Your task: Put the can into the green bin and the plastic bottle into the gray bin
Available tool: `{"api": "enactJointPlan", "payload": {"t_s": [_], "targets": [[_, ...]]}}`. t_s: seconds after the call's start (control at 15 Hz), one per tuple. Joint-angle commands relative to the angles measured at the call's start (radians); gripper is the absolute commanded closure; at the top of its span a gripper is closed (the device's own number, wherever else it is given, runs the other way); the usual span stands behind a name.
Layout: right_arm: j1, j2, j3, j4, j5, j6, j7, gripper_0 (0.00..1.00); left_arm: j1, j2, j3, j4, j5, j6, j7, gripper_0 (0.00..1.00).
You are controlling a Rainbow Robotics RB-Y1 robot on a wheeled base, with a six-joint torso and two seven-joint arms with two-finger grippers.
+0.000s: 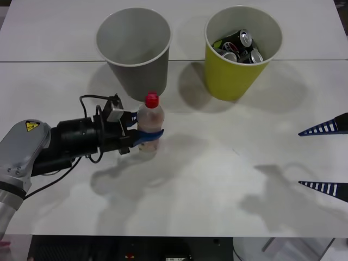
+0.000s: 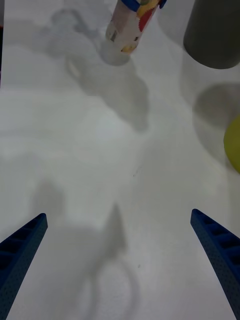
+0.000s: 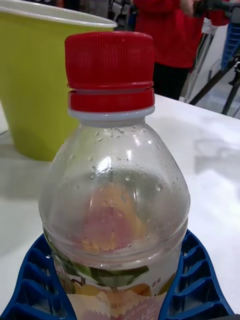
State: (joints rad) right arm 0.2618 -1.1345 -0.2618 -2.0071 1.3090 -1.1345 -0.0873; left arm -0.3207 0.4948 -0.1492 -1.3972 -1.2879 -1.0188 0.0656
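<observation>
The plastic bottle has a red cap and is held upright just off the table in front of the gray bin. My left gripper is shut on its labelled lower body, coming in from the left. Up close the bottle sits between the blue fingers, with the green bin behind it. The green bin stands at the back right and holds several cans. My right gripper hangs open at the right edge, with nothing in it. From that wrist, the right gripper faces the bottle, the gray bin and the green bin.
The two bins stand side by side at the back of the white table, with a gap between them. A seam runs across the table behind the bins' bases. The table's front edge lies close to me.
</observation>
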Motion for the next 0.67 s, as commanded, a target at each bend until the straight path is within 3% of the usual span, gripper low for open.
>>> {"api": "enactJointPlan", "payload": {"t_s": [0.07,0.67], "targets": [[0.0,0.0,0.0,0.0,0.0,0.0,0.0,0.0,-0.006,0.085,0.005,-0.045,-0.002,0.0,0.108,1.0],[0.0,0.0,0.0,0.0,0.0,0.0,0.0,0.0,0.049,0.369,0.016,-0.315,-0.034,-0.046,0.384,1.0]]}}
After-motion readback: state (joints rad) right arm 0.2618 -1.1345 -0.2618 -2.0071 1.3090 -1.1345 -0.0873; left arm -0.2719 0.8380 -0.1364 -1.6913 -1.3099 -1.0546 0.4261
